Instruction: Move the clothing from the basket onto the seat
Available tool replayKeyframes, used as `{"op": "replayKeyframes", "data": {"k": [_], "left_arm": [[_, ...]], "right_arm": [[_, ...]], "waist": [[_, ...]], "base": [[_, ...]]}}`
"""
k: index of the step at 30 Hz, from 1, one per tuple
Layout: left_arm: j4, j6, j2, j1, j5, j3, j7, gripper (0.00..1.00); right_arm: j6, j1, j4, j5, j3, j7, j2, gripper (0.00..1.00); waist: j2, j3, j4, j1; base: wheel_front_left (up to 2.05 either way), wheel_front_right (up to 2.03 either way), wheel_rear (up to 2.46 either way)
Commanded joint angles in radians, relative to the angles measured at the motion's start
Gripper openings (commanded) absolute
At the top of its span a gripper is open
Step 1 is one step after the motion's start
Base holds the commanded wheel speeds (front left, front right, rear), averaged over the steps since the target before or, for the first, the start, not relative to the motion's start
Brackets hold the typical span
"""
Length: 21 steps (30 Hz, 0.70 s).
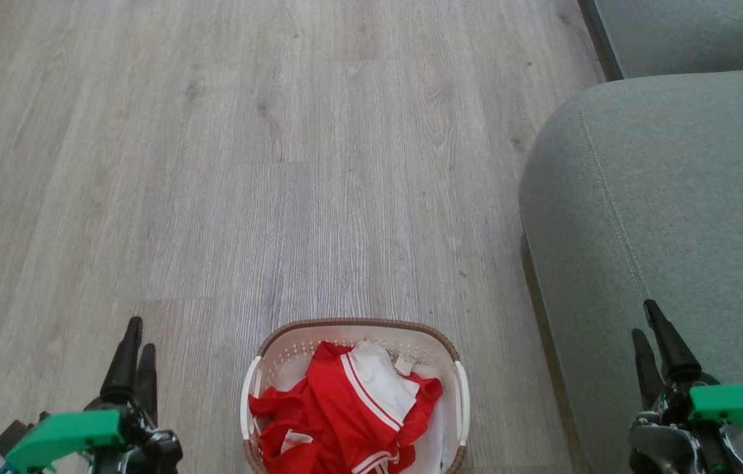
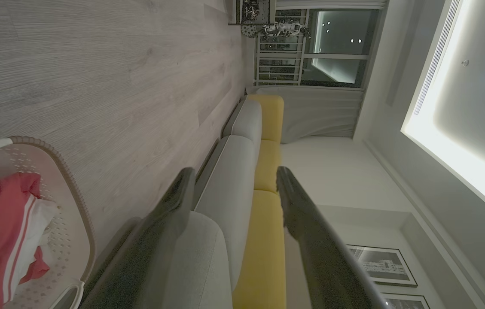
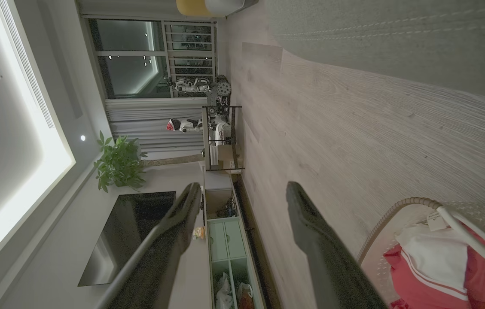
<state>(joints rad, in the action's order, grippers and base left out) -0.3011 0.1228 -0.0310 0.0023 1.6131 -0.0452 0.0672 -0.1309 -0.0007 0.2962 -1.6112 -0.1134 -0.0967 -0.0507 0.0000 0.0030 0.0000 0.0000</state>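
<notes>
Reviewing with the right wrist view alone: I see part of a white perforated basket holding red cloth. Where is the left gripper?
Observer: The left gripper hangs over the wood floor on the robot's left of the small oval white perforated plastic basket, apart from it.
Operator: Open or shut?
Observer: Open; the left wrist view shows a wide gap between its fingers.
Operator: Anything on the seat yet?
Observer: No; the red mesh clothing lies in the basket, none on the grey-green fabric seat's visible part.
</notes>
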Motion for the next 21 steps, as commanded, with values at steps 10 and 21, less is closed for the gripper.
{"op": "replayKeyframes", "data": {"k": [10,21], "left_arm": [[0.069,0.002,-0.01,-0.049,-0.056,0.003,-0.033,1.0],[0.099,-0.001,-0.011,-0.054,-0.169,0.019,-0.065,1.0]], "right_arm": [[0.0,-0.036,-0.084,0.03,0.026,0.028,-0.011,1.0],[0.0,-0.043,-0.121,0.133,0.098,0.091,-0.067,1.0]], "waist": [[0.0,0.0,0.0,0.0],[0.0,-0.001,-0.001,0.0]], "base": [[0.0,0.0,0.0],[0.0,0.0,0.0]]}}
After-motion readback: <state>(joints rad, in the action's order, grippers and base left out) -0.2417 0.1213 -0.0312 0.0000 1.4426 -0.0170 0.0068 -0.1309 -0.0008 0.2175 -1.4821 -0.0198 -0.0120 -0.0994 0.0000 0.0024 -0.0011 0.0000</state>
